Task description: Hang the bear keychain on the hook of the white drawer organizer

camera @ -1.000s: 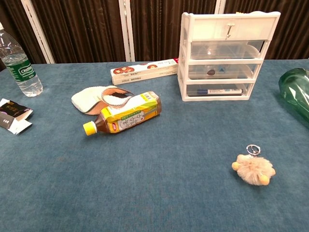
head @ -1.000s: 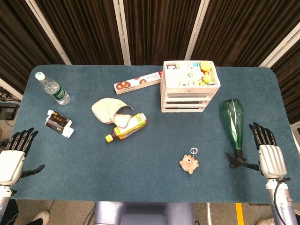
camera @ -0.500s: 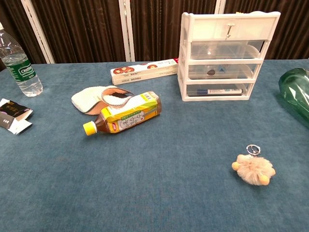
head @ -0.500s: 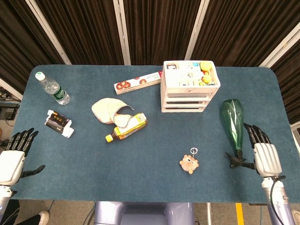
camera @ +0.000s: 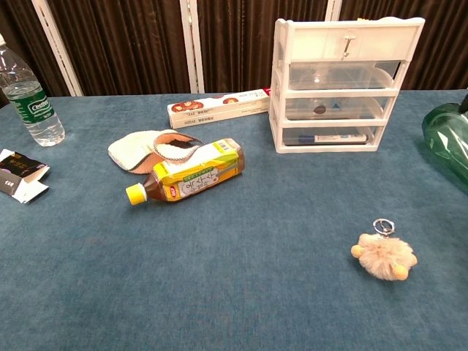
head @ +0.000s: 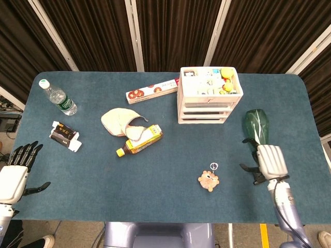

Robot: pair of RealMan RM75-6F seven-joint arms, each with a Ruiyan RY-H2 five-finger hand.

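Bear keychain, tan plush with metal ring (head: 209,180), lies flat on blue felt table (head: 170,170), front-centre right, nothing touching it. Open cloth all around it, also toward white three-drawer plastic organizer (head: 209,95) at the back; its small hook (camera: 349,46) sits on the top drawer front in chest view. Straight lane between keychain and organizer is clear of things.

Right hand (head: 269,161) is over the table near the right edge, right of keychain, overlapping the lower end of the lying green glass bottle (head: 256,126); holds nothing, can't tell if fingers are spread or curled. Left hand (head: 14,173) is off the front-left corner, fingers spread, empty.

Left half: yellow tea bottle (head: 138,140) on its side touching cream cloth pouch (head: 121,122), long toothpaste box (head: 152,91) just left of organizer, clear water bottle (head: 58,97), black-white packet (head: 65,135).
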